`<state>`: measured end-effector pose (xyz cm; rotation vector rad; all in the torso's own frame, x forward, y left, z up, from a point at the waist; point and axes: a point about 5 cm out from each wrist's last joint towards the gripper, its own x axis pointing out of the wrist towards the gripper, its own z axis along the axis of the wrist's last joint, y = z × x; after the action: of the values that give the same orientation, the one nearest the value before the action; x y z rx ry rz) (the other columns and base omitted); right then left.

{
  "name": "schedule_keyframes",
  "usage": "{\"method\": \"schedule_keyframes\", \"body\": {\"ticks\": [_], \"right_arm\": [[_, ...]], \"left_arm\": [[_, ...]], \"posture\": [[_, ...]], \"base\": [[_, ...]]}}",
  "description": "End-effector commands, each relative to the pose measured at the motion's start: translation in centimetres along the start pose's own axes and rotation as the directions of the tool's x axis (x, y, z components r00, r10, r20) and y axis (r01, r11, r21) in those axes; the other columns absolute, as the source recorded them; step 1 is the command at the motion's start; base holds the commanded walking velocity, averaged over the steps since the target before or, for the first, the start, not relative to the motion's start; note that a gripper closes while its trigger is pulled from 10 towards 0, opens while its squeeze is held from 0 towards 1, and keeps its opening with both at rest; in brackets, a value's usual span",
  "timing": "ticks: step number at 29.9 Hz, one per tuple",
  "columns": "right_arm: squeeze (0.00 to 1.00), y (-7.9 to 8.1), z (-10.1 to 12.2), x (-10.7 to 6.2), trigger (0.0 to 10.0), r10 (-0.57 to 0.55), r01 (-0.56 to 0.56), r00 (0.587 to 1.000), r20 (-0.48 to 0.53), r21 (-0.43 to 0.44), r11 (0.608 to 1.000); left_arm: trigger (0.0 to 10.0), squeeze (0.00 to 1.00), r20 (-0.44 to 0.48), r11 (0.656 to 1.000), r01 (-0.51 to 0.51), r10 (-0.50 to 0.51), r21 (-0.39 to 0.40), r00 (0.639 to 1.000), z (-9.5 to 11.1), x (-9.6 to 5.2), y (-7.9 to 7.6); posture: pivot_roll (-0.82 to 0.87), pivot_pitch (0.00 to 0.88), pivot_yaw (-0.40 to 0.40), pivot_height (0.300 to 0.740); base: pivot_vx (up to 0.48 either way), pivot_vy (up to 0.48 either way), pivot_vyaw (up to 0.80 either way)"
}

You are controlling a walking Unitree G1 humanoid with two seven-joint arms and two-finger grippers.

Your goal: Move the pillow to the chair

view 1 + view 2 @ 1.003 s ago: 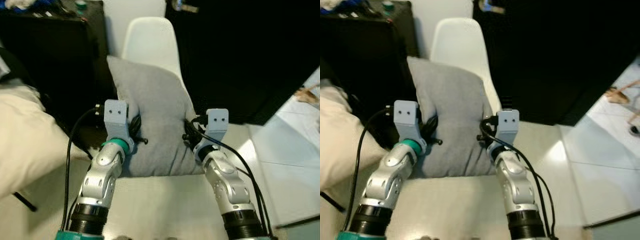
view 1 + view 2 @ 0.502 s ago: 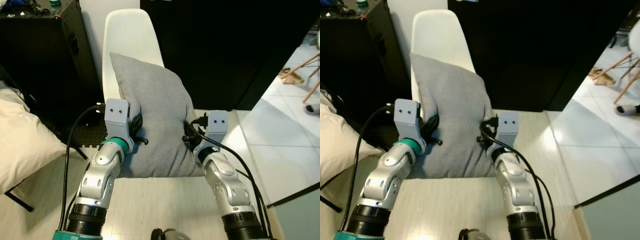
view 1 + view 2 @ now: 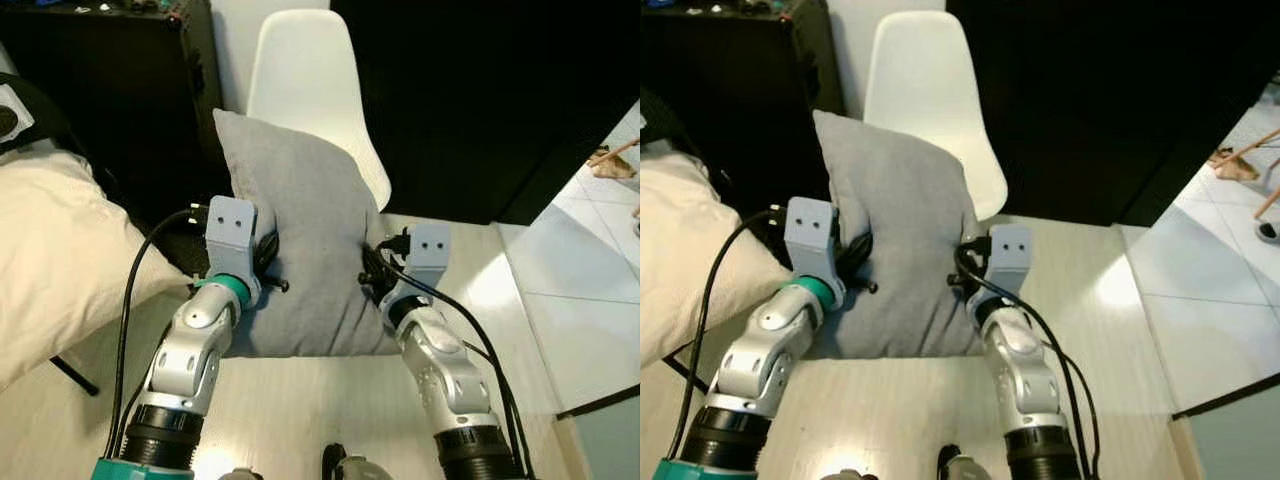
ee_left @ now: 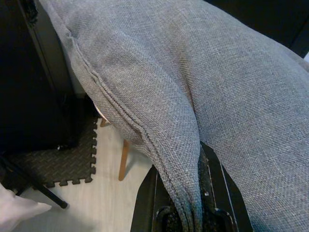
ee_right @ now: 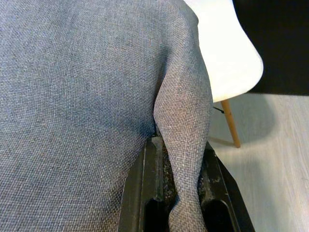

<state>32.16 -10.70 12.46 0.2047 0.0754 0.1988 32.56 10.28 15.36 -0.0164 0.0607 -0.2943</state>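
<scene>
Pinching pillow (image 3: pixel 300 230) edges: left tool (image 4: pixel 186 212), right tool (image 5: pixel 181 193); chair (image 5: pixel 227 53) beyond.

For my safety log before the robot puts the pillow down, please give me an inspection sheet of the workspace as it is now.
Surface: pale wood floor; white tiles to the robot's right.
Job's things: grey pillow held up in front of the white chair, not yet on the seat.
Clutter: cream cushion at the left; black foam mat.
Grippers: left gripper and right gripper each pinch a pillow edge.
Cables: black cables along both arms.
Surroundings: black cabinet; white wall behind the chair.
</scene>
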Motion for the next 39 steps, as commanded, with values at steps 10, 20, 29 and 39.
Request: {"method": "schedule_keyframes", "body": {"ticks": [10, 20, 29, 39], "right_arm": [[0.00, 0.3, 0.6, -0.1, 10.0, 0.007, -0.007, 0.999, 0.036, 0.005, 1.000], [0.00, 0.4, 0.9, 0.0, 10.0, 0.014, -0.014, 0.999, 0.051, 0.010, 1.000], [0.00, 0.2, 1.0, 0.0, 10.0, 0.015, -0.016, 0.998, 0.054, 0.010, 1.000], [0.00, 0.1, 0.9, 0.0, 10.0, 0.011, -0.011, 0.999, 0.052, 0.008, 1.000]], "left_arm": [[10.0, 0.00, 0.081, 1.000, 0.014, -0.014, 0.006, 0.997, 1.0, 0.0, -0.9], [10.0, 0.00, 0.138, 0.999, -0.006, 0.010, -0.032, 0.990, 1.6, -0.3, -0.6], [10.0, 0.00, 0.175, 0.999, 0.013, -0.007, -0.033, 0.985, 1.9, -0.4, -0.8], [10.0, 0.00, 0.185, 0.999, 0.021, -0.015, -0.031, 0.983, 2.0, -0.4, -1.0]], "posture": [[0.07, 0.037, 0.014, 0.740], [0.07, 0.038, 0.005, 0.740], [0.07, 0.036, 0.002, 0.740], [0.07, 0.036, 0.000, 0.740]], "base": [[0.000, 0.000, 0.00], [0.000, 0.000, 0.00], [0.057, 0.000, 0.00], [0.269, 0.000, 0.00]]}}
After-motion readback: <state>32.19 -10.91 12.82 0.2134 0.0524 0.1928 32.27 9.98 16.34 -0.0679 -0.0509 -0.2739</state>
